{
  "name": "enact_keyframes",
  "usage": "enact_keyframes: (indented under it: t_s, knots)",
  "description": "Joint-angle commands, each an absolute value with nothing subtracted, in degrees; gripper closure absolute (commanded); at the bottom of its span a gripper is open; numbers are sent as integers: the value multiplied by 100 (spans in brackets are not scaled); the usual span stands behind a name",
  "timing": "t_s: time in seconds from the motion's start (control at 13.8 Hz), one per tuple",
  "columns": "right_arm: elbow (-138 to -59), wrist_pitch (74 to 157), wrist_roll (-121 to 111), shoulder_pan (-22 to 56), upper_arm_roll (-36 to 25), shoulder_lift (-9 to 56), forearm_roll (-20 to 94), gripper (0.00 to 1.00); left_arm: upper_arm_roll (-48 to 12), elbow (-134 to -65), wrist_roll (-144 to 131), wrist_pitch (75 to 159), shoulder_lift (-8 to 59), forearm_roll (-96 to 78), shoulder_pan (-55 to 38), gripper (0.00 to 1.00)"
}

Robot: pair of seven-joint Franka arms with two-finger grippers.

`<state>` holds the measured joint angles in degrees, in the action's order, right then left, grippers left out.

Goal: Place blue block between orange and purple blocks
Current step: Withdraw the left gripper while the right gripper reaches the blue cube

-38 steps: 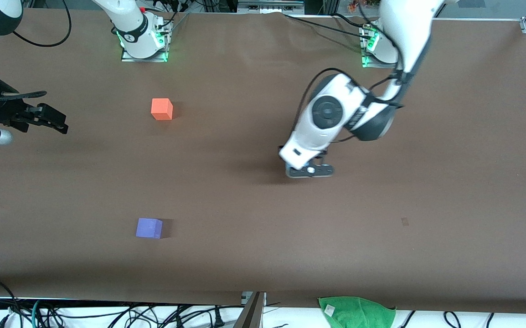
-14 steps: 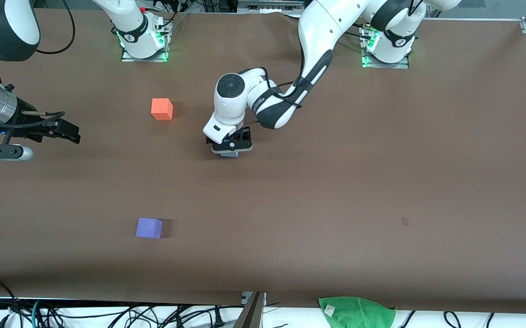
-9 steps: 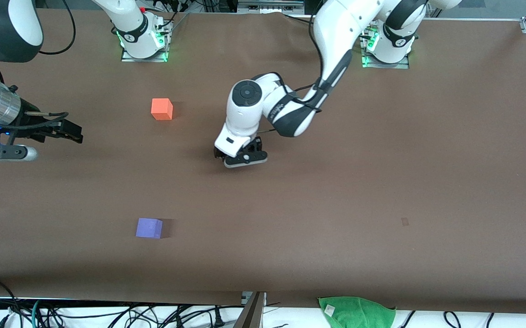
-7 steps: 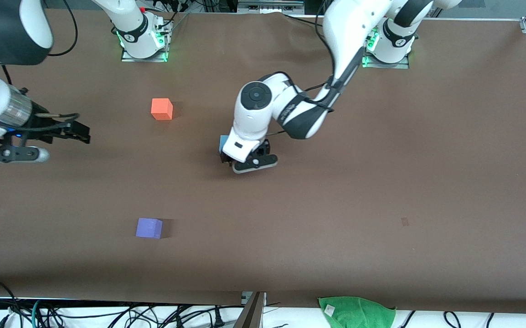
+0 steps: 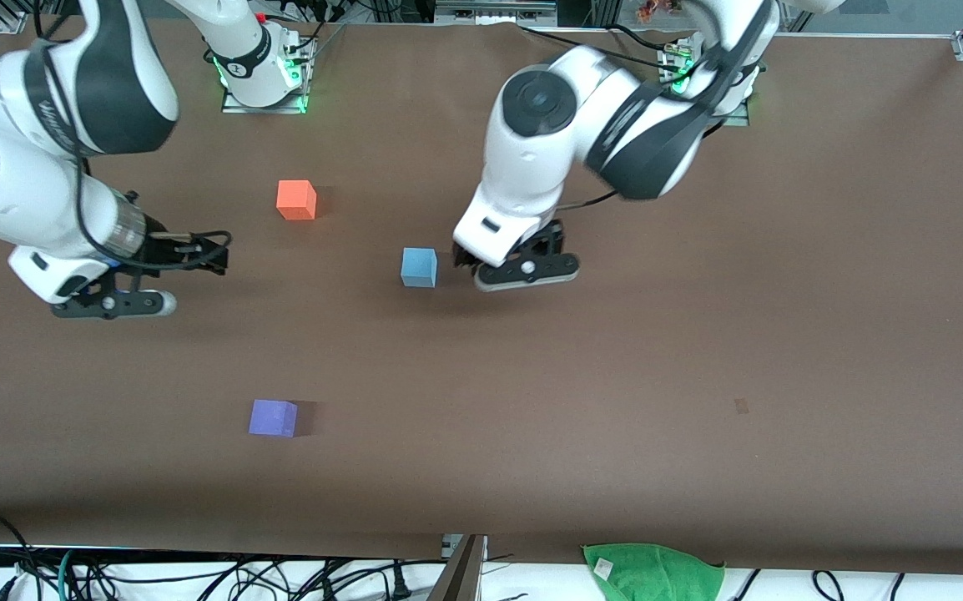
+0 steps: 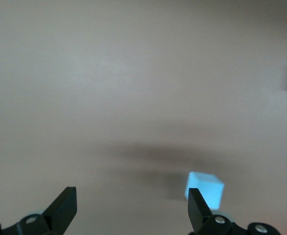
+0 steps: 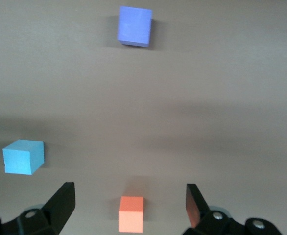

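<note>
The blue block (image 5: 419, 267) sits on the brown table, free of both grippers. The orange block (image 5: 296, 200) is farther from the front camera and the purple block (image 5: 273, 417) nearer; the blue block is offset from the line between them toward the left arm's end. My left gripper (image 5: 515, 255) is open and empty, up beside the blue block; in the left wrist view (image 6: 131, 210) the blue block (image 6: 205, 190) shows by one finger. My right gripper (image 5: 210, 255) is open and empty; its wrist view (image 7: 130, 188) shows the orange (image 7: 131, 214), purple (image 7: 134, 26) and blue (image 7: 23, 156) blocks.
A green cloth (image 5: 652, 572) and cables lie at the table's front edge. The arm bases (image 5: 264, 75) (image 5: 703, 83) stand along the back edge. A small dark mark (image 5: 740, 406) is on the table toward the left arm's end.
The left gripper carried the blue block toward the orange and purple blocks, set it on the table, let go and rose away. The right arm swung in toward the table's middle.
</note>
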<state>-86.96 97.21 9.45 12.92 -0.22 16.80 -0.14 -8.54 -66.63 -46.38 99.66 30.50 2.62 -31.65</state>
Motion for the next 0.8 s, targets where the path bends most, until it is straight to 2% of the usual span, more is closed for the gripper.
enact_keyframes:
  t_s: [0.0, 0.29, 0.44, 0.58, 0.73]
  knots:
    - [-8622, 10027, 1370, 1634, -35, 1994, 35, 0, -932, -7014, -3755, 9206, 2322, 37, -2578, 0]
    - [-8622, 10484, 1835, 2108, -26, 2363, 53, 0, -844, -7101, -2560, 8220, 1496, -193, -1952, 0]
    - [-8613, 10660, 2196, 2337, -26, 2513, 61, 0, -817, -7451, -2243, 7946, 1039, -211, -1479, 0]
    - [-8587, 10679, 2538, 2618, -26, 2706, 88, 0, -643, -8135, -1830, 7997, 547, -176, -1144, 0]
    - [-8596, 10871, 2855, 2847, -26, 2856, 88, 0, -257, -9101, -1680, 8461, 38, -132, -1081, 0]
